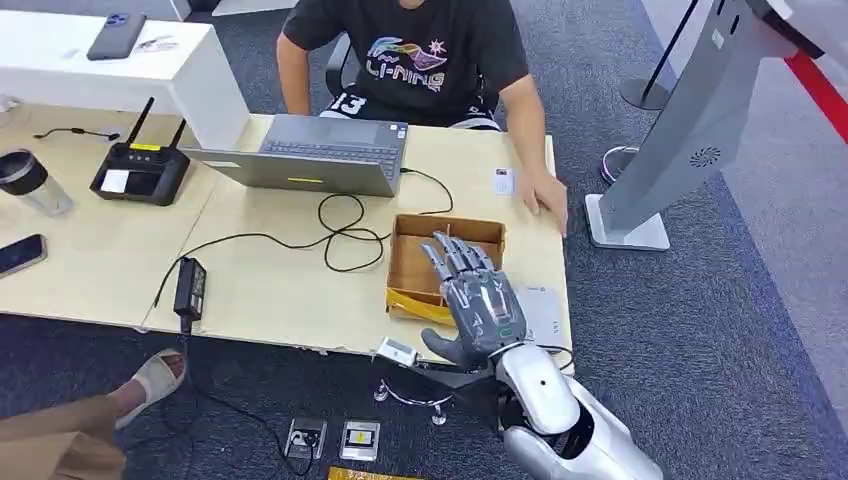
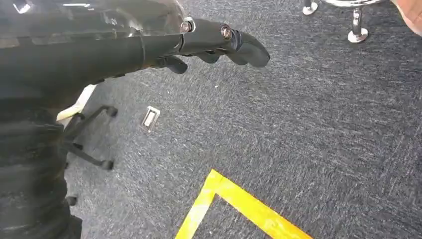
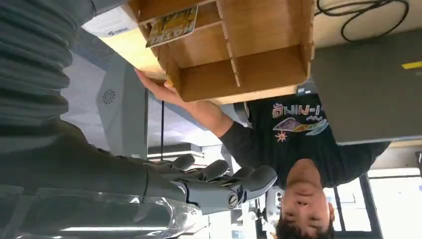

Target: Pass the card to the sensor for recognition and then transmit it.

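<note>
wooden table (image 1: pixel 270 290), laptop (image 1: pixel 310 155), divided box (image 1: pixel 440 262)

An open grey laptop (image 1: pixel 310 155) sits before a seated person in a black printed T-shirt (image 1: pixel 405 55); a black antenna router (image 1: pixel 140 168) stands well left.

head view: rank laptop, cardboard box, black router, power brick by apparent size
1. laptop
2. cardboard box
3. black router
4. power brick
Box partly hidden by right hand, so its gap to the laptop is uncertain.
</note>
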